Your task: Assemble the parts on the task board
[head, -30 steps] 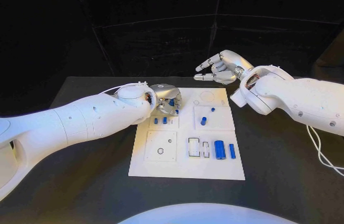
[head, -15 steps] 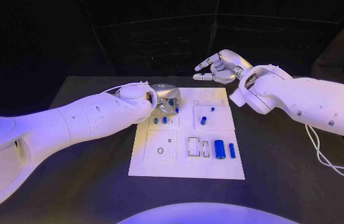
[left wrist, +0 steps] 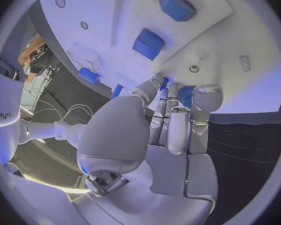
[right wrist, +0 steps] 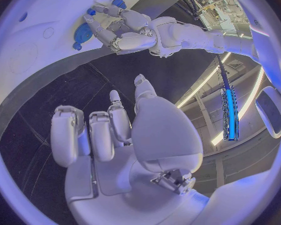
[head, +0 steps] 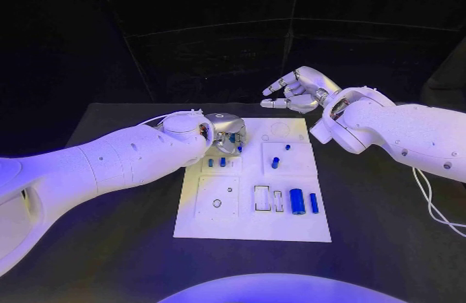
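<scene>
Left hand pinches a small blue part over the task board, right hand spread idle; a tilted pinch could jam insertion.

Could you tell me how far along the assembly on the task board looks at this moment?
Early to midway, as far as I can judge. Several blue parts lie loose on the task board, so most fitting seems left. In hand: the left hand is down at the board's far corner, pinching a small blue part between its fingertips. The right hand hovers beyond the board, holding nothing.
</scene>
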